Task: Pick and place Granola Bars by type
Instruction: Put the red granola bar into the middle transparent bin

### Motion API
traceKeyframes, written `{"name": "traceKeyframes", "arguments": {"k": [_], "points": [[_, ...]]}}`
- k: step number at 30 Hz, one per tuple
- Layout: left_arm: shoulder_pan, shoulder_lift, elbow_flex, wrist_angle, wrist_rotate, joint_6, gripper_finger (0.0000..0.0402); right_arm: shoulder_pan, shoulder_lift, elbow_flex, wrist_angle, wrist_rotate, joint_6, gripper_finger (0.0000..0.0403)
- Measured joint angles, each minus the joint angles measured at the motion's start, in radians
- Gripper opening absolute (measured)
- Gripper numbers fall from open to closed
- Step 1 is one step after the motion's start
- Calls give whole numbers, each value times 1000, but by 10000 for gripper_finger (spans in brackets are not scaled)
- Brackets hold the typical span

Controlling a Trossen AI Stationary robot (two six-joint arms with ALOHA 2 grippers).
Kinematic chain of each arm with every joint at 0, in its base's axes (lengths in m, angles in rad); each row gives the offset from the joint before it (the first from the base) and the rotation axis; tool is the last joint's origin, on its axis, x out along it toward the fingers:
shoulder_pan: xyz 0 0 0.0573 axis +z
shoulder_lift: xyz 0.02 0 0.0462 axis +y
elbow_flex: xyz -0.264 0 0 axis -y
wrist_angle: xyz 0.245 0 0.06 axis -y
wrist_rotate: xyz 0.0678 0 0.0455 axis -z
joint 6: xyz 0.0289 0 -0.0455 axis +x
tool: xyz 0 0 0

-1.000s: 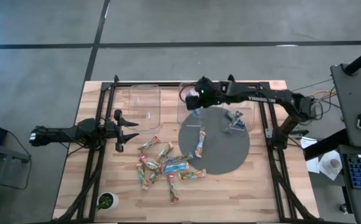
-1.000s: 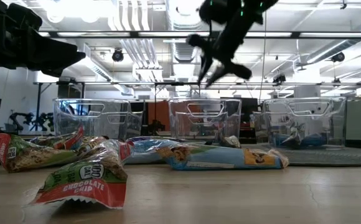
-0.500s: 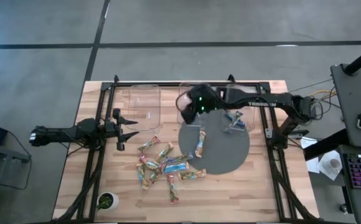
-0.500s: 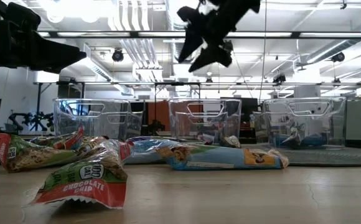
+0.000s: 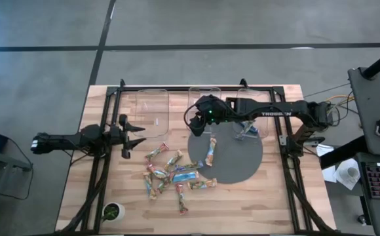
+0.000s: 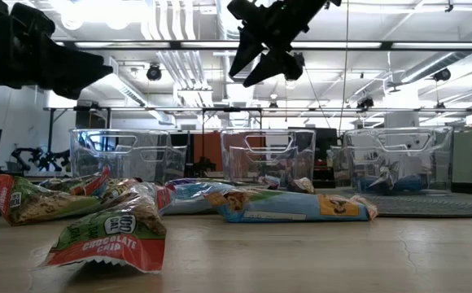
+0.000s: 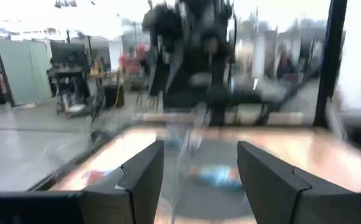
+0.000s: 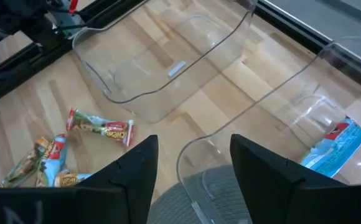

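Note:
The granola bars lie in a loose pile on the wooden table; red, green-yellow and blue wrappers show close up in the low view. One bar lies on the grey mat. Blue bars rest in the right bin, and a blue-and-red bar lies on the middle bin's floor. My right gripper hangs open and empty above the middle bin's near left corner. My left gripper is open and starting to move near the table's left side, fingers level.
Three clear plastic bins stand in a row along the far edge: left, middle, right. A round grey mat covers the table's middle right. A small potted plant stands at the near left corner.
My right gripper has moved from over the middle bin toward the table's left and near edges, staying open and empty. It shows higher in the low view than before.

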Motion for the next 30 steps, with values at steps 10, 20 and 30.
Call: {"name": "traceKeyframes", "arguments": {"k": [10,20,30], "points": [[0,6,0,284,4,-625,186,0,0,0,4,1,30,191],[0,9,11,346,0,-822,186,14,1,0,10,1,94,191],[-15,47,45,196,47,-1023,184,50,1,0,36,0,106,191]]}}
